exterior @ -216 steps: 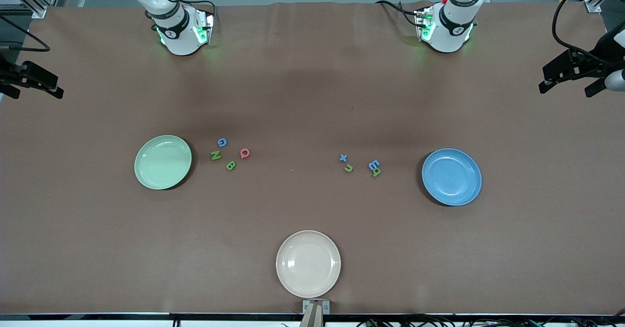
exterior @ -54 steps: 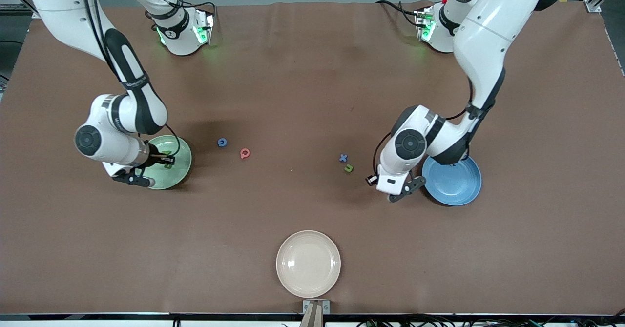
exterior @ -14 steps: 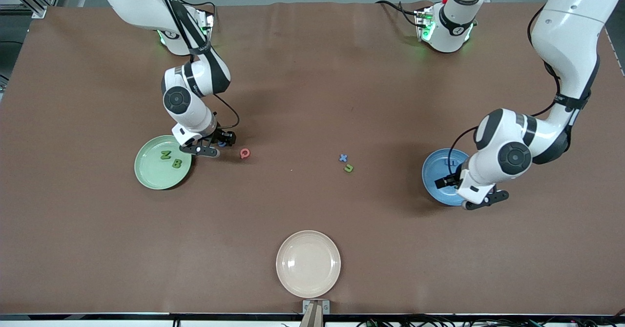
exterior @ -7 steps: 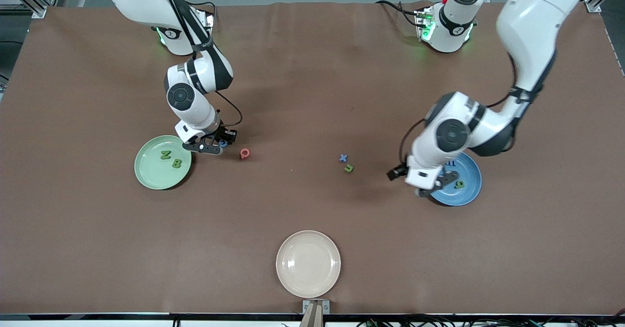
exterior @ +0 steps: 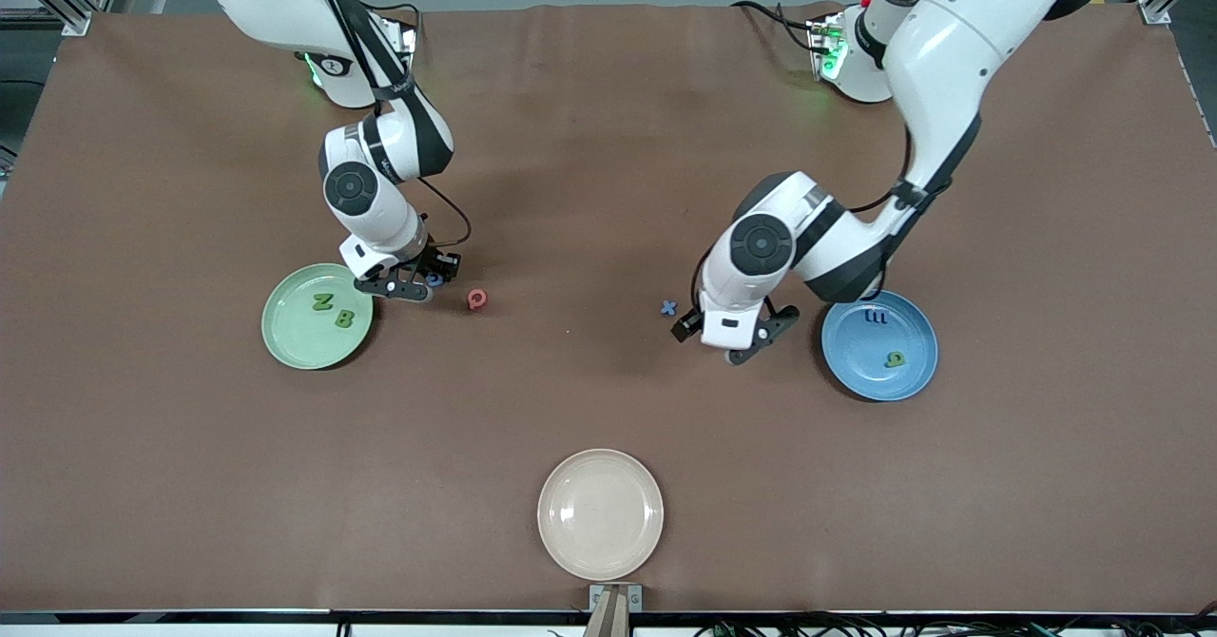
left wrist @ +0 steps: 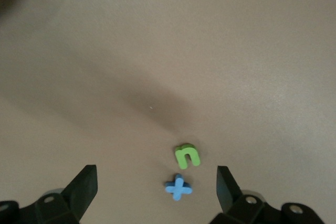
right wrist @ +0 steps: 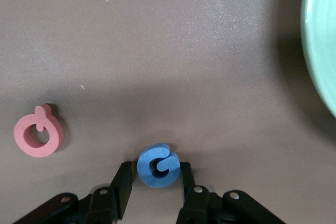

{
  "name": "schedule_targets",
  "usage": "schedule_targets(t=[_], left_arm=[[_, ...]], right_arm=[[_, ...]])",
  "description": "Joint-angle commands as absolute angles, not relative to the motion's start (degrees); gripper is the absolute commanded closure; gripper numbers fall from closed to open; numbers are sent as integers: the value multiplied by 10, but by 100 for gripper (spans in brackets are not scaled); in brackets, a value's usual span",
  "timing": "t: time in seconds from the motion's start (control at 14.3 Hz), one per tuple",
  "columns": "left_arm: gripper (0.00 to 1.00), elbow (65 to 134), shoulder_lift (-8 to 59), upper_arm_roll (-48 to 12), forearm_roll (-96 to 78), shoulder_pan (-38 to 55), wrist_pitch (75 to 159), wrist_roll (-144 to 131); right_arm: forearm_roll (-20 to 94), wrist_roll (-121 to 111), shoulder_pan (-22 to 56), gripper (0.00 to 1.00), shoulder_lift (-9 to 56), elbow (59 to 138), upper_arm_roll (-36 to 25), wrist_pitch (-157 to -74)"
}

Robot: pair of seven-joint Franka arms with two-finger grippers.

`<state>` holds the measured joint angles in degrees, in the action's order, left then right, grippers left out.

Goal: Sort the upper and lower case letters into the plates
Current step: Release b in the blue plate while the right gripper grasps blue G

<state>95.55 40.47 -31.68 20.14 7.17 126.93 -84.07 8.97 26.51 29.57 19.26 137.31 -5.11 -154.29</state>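
right gripper [right wrist: 155,182] now partly open around blue g [right wrist: 157,165] beside green plate [exterior: 317,317]; left gripper [left wrist: 156,190], open, moved off blue plate [exterior: 879,344] to over x [left wrist: 178,188], n [left wrist: 187,156]. two letters per plate; four left.

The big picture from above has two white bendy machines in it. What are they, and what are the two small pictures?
They are two robot arms fixed to a brown table. The big picture comes from a high camera facing them. Each small picture comes from a camera on one arm's wrist, looking down past its pinching tool.

Foam letters are being sorted onto plates. The pale green plate holds a green N and B. The blue plate holds a blue E and a green letter. A cream plate sits nearest the high camera.

The right tool is partly open around a blue G that lies on the table beside a red Q. The left tool hangs open over a green n and a blue x.
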Motion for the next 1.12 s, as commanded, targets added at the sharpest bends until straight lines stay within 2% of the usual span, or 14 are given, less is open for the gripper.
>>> schedule_targets(t=[0.0,0.35,0.42,0.56,0.7,0.84,1.05], left_arm=[[0,923,429,-276,197,122,1273,-869],[0,923,452,-269,200,140,1305,-915],[0,923,456,-269,200,141,1306,-916],[1,923,464,-268,200,141,1316,-922],[2,923,468,-251,200,154,1325,-931],[6,922,468,-226,198,177,1333,-941],[11,915,473,-220,197,185,1339,-954]], right_arm=[[88,272,295,50,187,1390,-55,-1573],[88,272,295,53,187,1390,-55,-1578],[88,272,295,60,187,1390,-54,-1577],[88,272,295,81,187,1390,-55,-1571],[88,272,294,95,186,1389,-56,-1570],[88,267,279,97,168,1383,-56,-1552],[87,214,226,97,126,1340,-56,-1429]])
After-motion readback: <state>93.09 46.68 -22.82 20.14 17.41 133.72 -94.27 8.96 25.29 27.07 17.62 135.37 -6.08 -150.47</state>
